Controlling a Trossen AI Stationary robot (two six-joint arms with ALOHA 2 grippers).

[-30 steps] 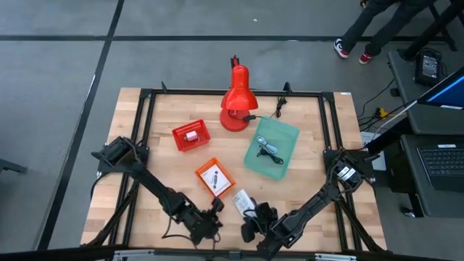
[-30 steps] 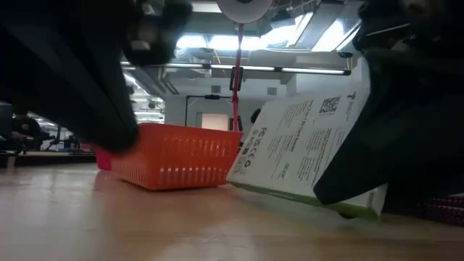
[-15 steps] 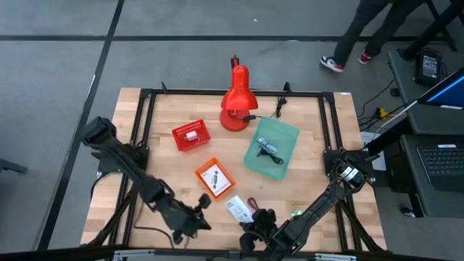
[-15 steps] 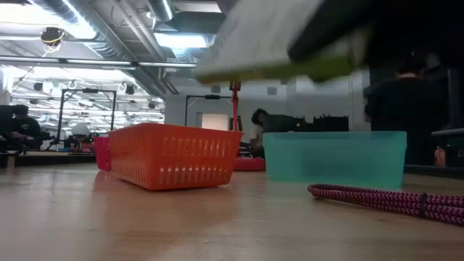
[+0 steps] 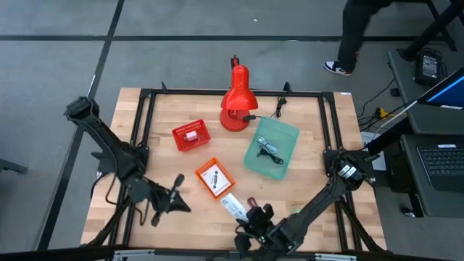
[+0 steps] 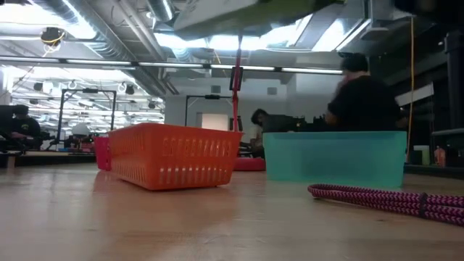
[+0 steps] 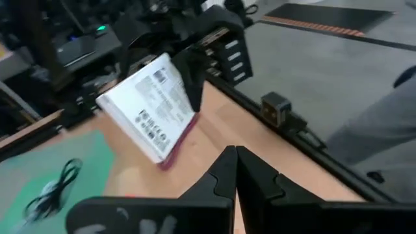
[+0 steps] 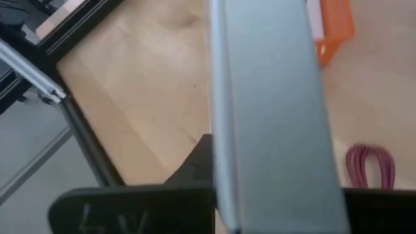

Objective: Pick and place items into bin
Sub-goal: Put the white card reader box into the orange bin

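My right gripper (image 5: 249,214) is near the table's near edge and is shut on a white printed card (image 5: 233,205), which also shows in the left wrist view (image 7: 151,109) and at the top of the low view (image 6: 246,10). The second card is in view. A purple strap (image 5: 251,201) lies on the wood below the card. A small green piece (image 5: 296,212) lies to its right. My left gripper (image 5: 176,194) is shut, touches nothing, and hovers left of the orange bin (image 5: 215,178). That bin holds the second card. The red bin (image 5: 190,135) holds the pink cube, and the teal bin (image 5: 272,148) holds the black cable. My right gripper pinches the white card between its two fingers at the card's near-right end (image 7: 187,91). The fingers (image 7: 194,77) come from the table's near right, slanting. The card is lifted clear of the table and tilted, and it shows edge-on in the right wrist view (image 8: 266,110).
A big red desk lamp (image 5: 236,101) stands at the far middle of the table. Black frame rails (image 5: 145,130) run along the table's sides. Bare wood lies on the left between my left gripper and the red bin. A person (image 6: 359,94) stands in the room beyond the table.
My right gripper has lifted the card from leaning on its edge on the table to hanging clear above it, and has carried it slightly toward the left. This has uncovered the purple strap. My left gripper has drawn back from the near middle toward the table's left, and its arm has risen.
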